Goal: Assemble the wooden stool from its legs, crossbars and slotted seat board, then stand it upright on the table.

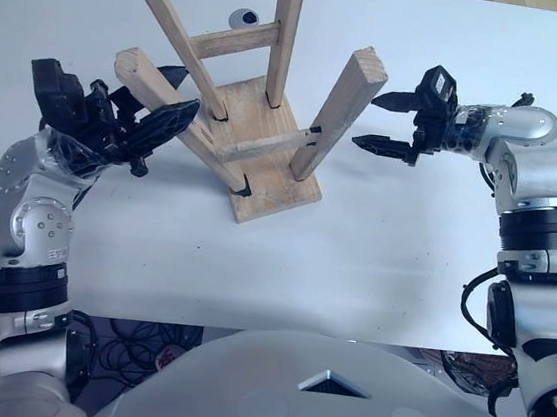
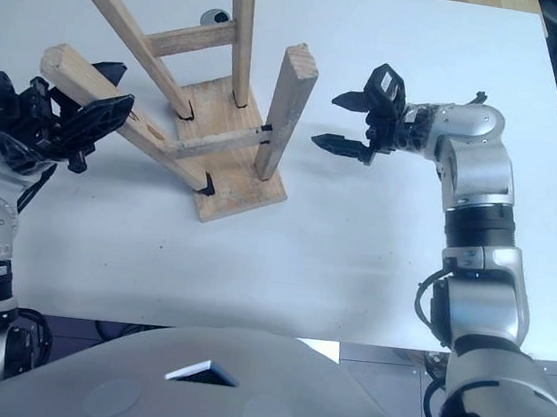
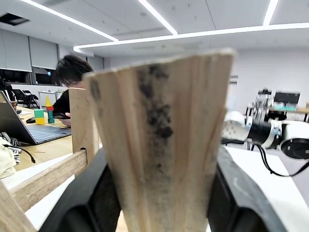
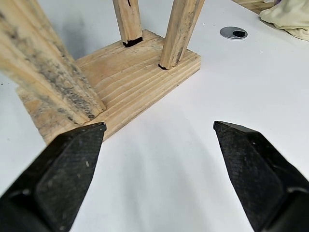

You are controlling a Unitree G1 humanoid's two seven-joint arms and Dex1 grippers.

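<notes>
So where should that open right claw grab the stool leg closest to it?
Likely mid-length on that leg, above the crossbar joint, coming from the robot's right. Its flat faces stand clear there, and the right gripper faces it with fingers open.

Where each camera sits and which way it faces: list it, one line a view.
Left eye: on the head, facing forward and down at the upturned stool on the table; both arms show.
Right eye: beside it, same scene, same arms.
Left wrist: on the left arm, facing along the leg clamped between the left fingers.
Right wrist: on the right arm, facing the seat board between the open right fingers.
Shared: every view shows the stool.
</notes>
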